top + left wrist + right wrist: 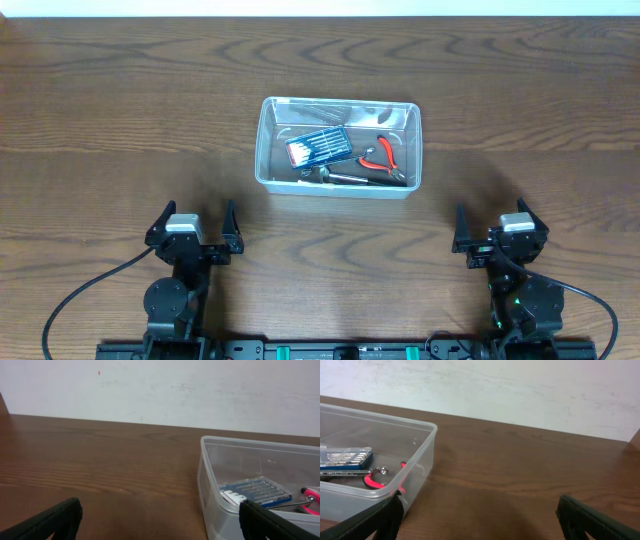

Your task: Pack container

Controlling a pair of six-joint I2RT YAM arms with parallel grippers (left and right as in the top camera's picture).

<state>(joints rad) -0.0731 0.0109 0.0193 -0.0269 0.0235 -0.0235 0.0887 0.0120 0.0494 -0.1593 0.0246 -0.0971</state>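
Clear container (264, 150) at centre of wooden table (120, 120), holding blue bit case (318, 148) and red-handled pliers (380, 155), left gripper (198, 215) and right gripper (492, 213) near the front edge — both spread wide, empty, apart from it.

The counter (120, 100) is dark brown with wavy wood grain. The container (262, 150) is clear, colourless plastic. Inside it, a blue case (318, 148) shows pale silvery stripes and a white end, and the pliers (380, 153) have red-orange handles. The left tool (197, 216) and right tool (493, 215) are black.
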